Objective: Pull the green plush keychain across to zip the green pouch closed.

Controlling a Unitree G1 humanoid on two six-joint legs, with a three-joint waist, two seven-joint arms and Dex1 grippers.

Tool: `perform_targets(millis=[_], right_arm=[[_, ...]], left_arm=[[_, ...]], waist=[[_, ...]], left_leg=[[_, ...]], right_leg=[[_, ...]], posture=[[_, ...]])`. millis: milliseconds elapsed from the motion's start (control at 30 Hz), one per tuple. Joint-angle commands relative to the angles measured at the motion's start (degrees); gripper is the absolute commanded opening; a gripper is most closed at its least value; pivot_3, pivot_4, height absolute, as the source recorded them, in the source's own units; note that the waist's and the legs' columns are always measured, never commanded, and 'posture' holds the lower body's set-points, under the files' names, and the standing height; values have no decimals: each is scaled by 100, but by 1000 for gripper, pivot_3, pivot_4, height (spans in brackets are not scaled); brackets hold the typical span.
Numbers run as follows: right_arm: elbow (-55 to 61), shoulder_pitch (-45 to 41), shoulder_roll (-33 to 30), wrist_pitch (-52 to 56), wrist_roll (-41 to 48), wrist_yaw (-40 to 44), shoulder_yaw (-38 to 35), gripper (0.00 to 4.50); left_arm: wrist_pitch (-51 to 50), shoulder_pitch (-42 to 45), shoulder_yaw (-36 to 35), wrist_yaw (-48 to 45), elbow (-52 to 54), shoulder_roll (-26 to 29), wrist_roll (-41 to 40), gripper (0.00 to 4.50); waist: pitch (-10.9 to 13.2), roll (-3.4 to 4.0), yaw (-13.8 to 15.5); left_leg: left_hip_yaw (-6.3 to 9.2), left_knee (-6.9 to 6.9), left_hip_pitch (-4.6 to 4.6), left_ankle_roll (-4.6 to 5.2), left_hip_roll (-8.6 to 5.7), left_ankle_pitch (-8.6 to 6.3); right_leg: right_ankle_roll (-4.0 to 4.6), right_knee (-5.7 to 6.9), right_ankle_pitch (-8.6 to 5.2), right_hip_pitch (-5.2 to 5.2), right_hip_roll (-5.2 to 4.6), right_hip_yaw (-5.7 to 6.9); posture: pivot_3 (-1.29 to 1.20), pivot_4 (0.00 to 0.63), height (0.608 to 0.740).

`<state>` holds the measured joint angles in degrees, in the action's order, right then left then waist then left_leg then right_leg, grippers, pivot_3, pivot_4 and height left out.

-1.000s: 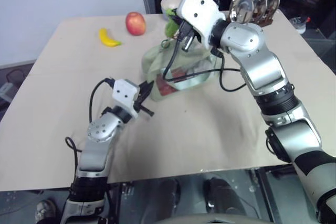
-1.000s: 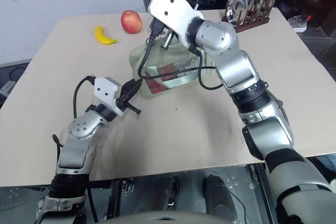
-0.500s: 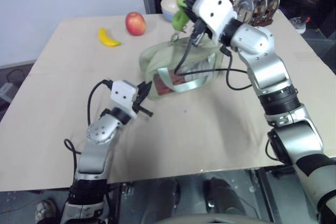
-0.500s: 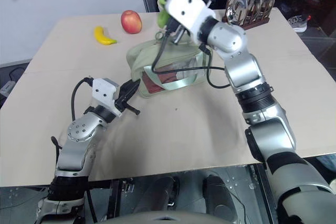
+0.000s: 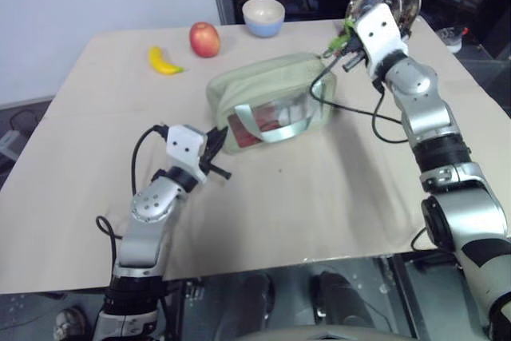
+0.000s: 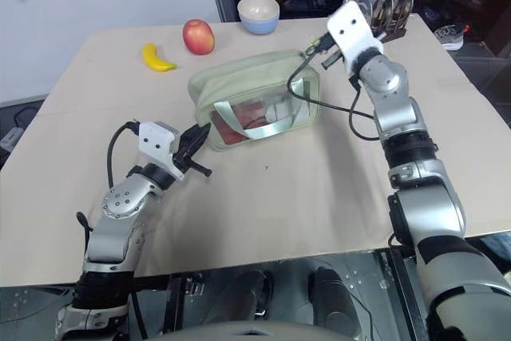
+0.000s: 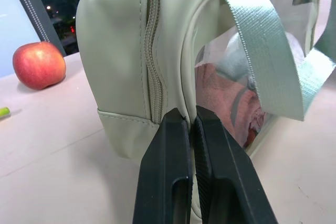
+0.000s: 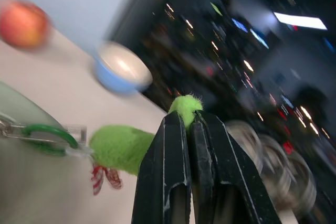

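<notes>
Here, the right gripper (image 8: 190, 121) pinches the green plush keychain (image 8: 123, 145) between its 2 black fingers, held in the air just past the right end of the green pouch (image 5: 267, 93), near the rack of metal plates (image 5: 391, 1) at the table's far right corner. A green ring and metal clip join the keychain to the pouch's zip. The pouch stands upright in the middle of the tan table (image 5: 319, 197), clear front panel facing the robot, red and white contents showing behind the light green straps (image 5: 275, 127).

At the pouch's left end, the left gripper (image 7: 189, 121) has its jaws pressed together on the seam of the fabric, just beside the zipper (image 7: 152, 51).

Behind the pouch, well apart from it, sit a banana (image 5: 164, 61), an apple (image 5: 204, 38) and a blue bowl (image 5: 263, 16) along the far edge.
</notes>
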<state>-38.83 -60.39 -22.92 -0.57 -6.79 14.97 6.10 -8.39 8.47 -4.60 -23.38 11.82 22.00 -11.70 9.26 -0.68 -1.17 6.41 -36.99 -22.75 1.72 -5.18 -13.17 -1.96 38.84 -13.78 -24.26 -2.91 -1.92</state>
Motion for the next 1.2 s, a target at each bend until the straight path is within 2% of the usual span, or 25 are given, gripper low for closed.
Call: perform_targets(millis=[33, 300, 400, 467, 600, 933, 1067, 1100, 1133, 1167, 1200], right_arm=[[-330, 116, -230, 74, -32, -470, -393, 25], [-1187, 743, 252, -218, -189, -362, 56, 25], [-1740, 873, 423, -410, -487, -595, 281, 25], [-2084, 861, 408, -498, -724, -888, 419, 25], [-2510, 767, 300, -599, -1038, -1308, 580, 25], [-2882, 773, 123, -1269, -2101, -1564, 1549, 25], [-2602, 755, 181, -1435, -1291, -1076, 863, 25], [-2332, 794, 172, -1419, -935, -606, 633, 25], [-2062, 845, 155, -1387, -666, -235, 466, 525], [-1574, 958, 138, -1227, -266, 260, 248, 662], [-1130, 1078, 120, -1050, 36, 629, 85, 975]], left_arm=[[-338, -138, -370, 208, -251, -13, -136, 0], [-522, -58, -529, 342, -302, -100, -390, 0], [-572, -21, -555, 380, -299, -123, -435, 0], [-604, -16, -588, 391, -282, -101, -454, 0], [-629, -49, -637, 391, -251, -34, -470, 0], [-619, 17, -563, 349, -199, -113, -545, 0], [-763, 31, -574, -221, 125, -175, -1323, 0], [-771, 28, -626, -317, 213, -175, -1494, 0], [-778, 16, -665, -369, 272, -159, -1577, 0], [-714, 12, -697, -422, 302, -112, -1578, 0], [-681, 5, -727, -462, 323, -76, -1590, 344]], waist=[[0, 0, 1], [-2, 0, -104], [-3, 0, -127], [-3, 1, -127], [-12, 0, -127], [-30, -1, -126], [-28, -2, -121], [-27, -2, -120], [-26, -3, -119], [-25, -3, -116], [-21, -3, -110]], left_leg=[[0, 0, 1, 0, 3, 0], [-20, 1, 12, 1, 10, -1], [-29, 10, 50, 25, 20, -15], [-37, 30, 96, 27, 21, -16], [-50, 29, 108, 27, 24, -16], [-52, 28, 110, 26, 29, -16], [-52, 28, 107, 26, 30, -16], [-50, 28, 104, 26, 30, -16], [-48, 28, 100, 27, 30, -16], [-45, 28, 98, 27, 31, -16], [-41, 29, 92, 27, 31, -17]], right_leg=[[0, 1, 0, 0, 3, -1], [0, 2, 0, 6, 9, -19], [0, 1, 0, 36, 21, -26], [0, -3, -1, 74, 22, -33], [0, -1, -1, 79, 28, -34], [0, -2, -1, 81, 31, -40], [0, -4, -1, 81, 31, -40], [0, -8, -1, 81, 31, -40], [0, -13, -1, 81, 31, -39], [-1, -17, -1, 81, 31, -40], [-1, -26, -1, 81, 31, -38]], posture=[[0, 150, 740], [0, 150, 740], [0, 150, 740], [0, 150, 740], [0, 150, 740], [0, 150, 740], [0, 150, 740], [0, 150, 740], [0, 150, 740], [0, 150, 740], [0, 150, 740]])
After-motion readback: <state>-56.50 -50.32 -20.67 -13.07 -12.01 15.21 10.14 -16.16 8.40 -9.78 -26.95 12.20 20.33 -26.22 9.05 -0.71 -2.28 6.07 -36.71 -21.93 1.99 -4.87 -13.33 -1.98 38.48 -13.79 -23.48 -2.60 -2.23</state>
